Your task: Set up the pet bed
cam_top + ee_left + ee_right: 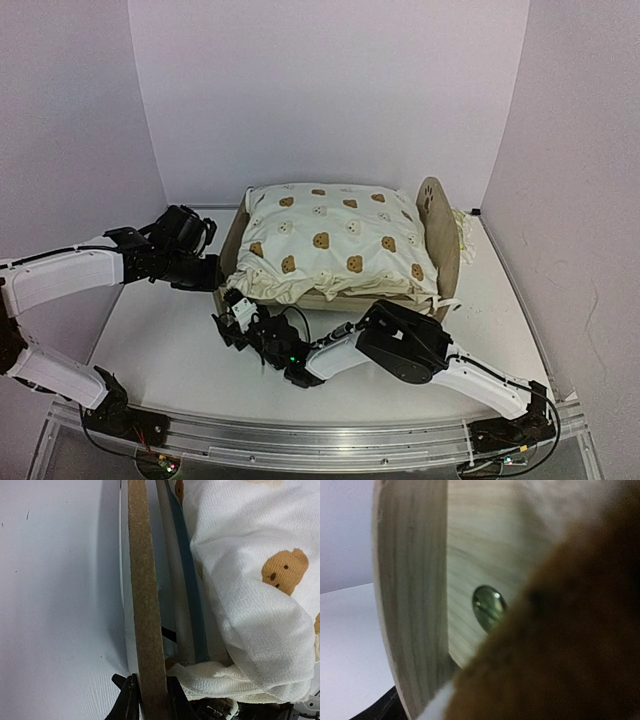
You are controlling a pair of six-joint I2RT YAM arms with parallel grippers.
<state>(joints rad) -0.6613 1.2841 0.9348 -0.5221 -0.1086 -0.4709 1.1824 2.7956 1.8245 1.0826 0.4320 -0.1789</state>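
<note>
The pet bed (437, 215) stands mid-table, with the cream bear-print cushion (335, 240) lying on it. My left gripper (210, 268) is shut on the bed's left end board (232, 240). In the left wrist view the fingers (127, 700) clamp the board's edge (145, 580), beside the blue-and-white striped base (192, 605) and the cushion (250, 580). My right gripper (238, 312) is at the bed's front-left corner, by the cushion's corner. The right wrist view shows the wood end board (415, 580) with a screw (487, 605), and a brown blur (560, 645) hides the jaws.
A crumpled bit of cream fabric (463, 235) lies behind the bed's right end board. White walls close in the table on three sides. The right arm's links (400, 345) stretch across the table in front of the bed.
</note>
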